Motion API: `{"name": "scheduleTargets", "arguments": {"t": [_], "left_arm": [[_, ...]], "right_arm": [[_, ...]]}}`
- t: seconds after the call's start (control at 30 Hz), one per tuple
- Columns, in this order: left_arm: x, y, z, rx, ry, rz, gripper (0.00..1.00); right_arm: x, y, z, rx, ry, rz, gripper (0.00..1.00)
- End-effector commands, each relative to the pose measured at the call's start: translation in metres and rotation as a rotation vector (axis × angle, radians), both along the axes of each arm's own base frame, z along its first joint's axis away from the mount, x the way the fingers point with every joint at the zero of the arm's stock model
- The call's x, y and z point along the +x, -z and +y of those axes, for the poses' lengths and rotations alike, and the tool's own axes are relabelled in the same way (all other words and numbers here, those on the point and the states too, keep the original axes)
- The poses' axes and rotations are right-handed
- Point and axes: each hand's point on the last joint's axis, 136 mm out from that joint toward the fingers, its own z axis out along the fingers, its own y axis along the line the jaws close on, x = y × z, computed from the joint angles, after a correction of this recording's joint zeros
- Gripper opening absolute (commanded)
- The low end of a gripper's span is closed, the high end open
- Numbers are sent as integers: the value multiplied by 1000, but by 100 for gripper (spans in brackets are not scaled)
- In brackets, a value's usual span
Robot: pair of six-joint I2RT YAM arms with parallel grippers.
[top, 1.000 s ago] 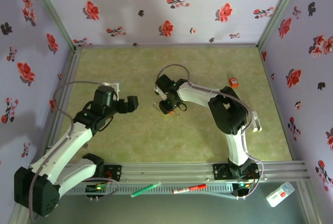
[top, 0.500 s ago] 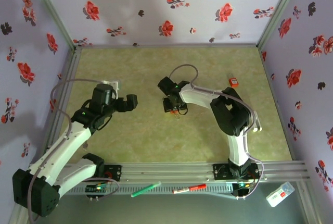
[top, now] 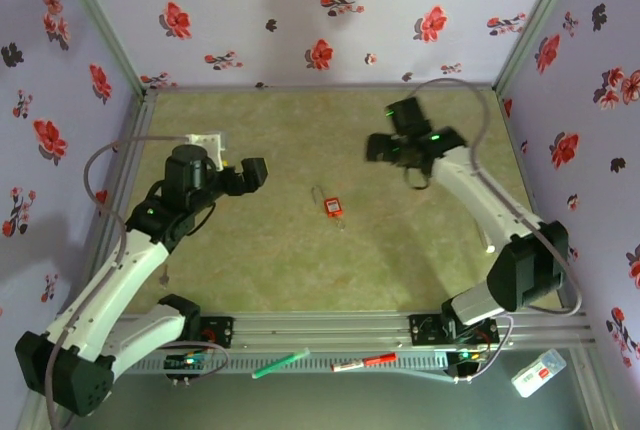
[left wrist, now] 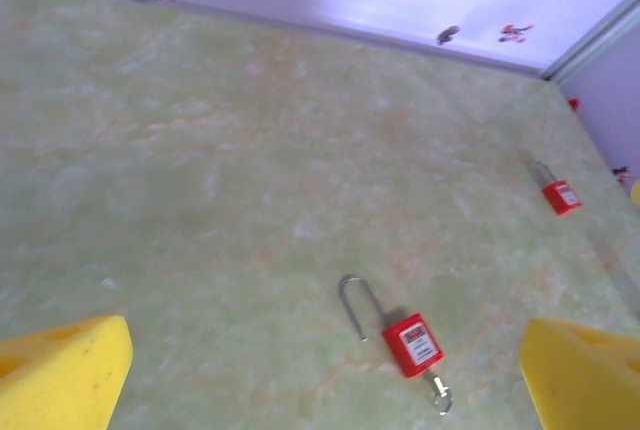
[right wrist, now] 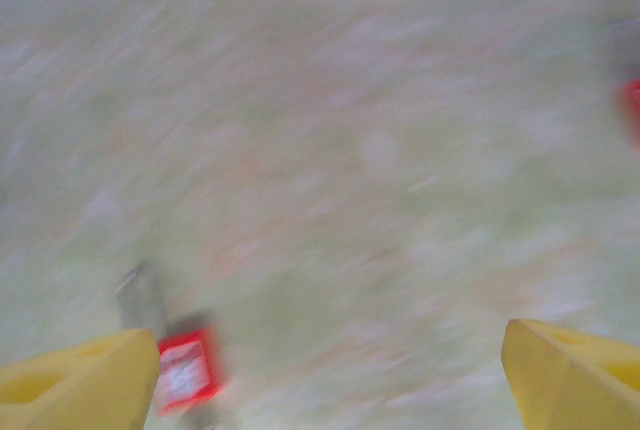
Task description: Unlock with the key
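Left hand (left wrist: 325, 370) wide open and empty, yellow fingers (left wrist: 60, 375) parted at either side of its wrist view, hanging above the surface (top: 250, 280) and touching nothing. Right hand (right wrist: 330, 365) likewise released, fingers spread far apart with just blurred surface between them, nothing gripped. Red padlock (top: 331, 206) lying flat near the middle of the surface, clear of both hands. From the top camera: roughly 4 o'clock from the left hand, roughly 7 o'clock from the right, and about as far from one as from the other, so no calling a nearer arm. Long axis running 11 to 5 o'clock, shackle (left wrist: 355, 300) at the far 11 end, key (left wrist: 441, 397) apparently poking out of the body at the near 5 end. Shackle sprung or locked: cannot tell. Framed neatly ahead of the left hand in its wrist view, off toward the right-side finger; caught low near the left-side finger in the right wrist view, badly smeared. Better lined up to pin the body, judging by that framing: the left, with the key end then falling to the right. Second padlock (top: 450, 157), smaller and also red, well apart toward 2 o'clock of the surface. Tiny key, light lock: easy to shove the whole thing along instead of turning it.
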Motion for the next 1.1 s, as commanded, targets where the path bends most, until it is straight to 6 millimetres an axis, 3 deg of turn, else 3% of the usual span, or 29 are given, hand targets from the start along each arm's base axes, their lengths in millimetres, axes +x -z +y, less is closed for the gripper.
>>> {"name": "scheduleTargets", "arguments": {"t": [0.0, 0.1, 0.17, 0.3, 0.43, 0.63, 0.8, 1.07], "left_arm": [[4, -20, -39, -30, 126, -97, 100], [12, -18, -63, -32, 166, -75, 100], [17, -17, -74, -44, 183, -55, 100], [21, -9, -92, -51, 212, -29, 100], [22, 4, -96, -43, 214, 5, 100], [21, 10, -93, -25, 205, 16, 100], [23, 14, -92, -17, 198, 23, 100], [23, 12, -78, -11, 147, 47, 100]], "right_arm": [[1, 42, -77, -176, -24, 152, 88], [27, 65, -120, -218, 4, 208, 83], [43, 81, -134, -182, 23, 238, 79], [70, 109, -150, -233, 18, 266, 78], [86, 130, -162, -274, -2, 306, 77], [92, 151, -177, -285, 4, 358, 75], [92, 162, -177, -244, -3, 370, 74], [88, 149, -175, -206, 35, 337, 74]]}}
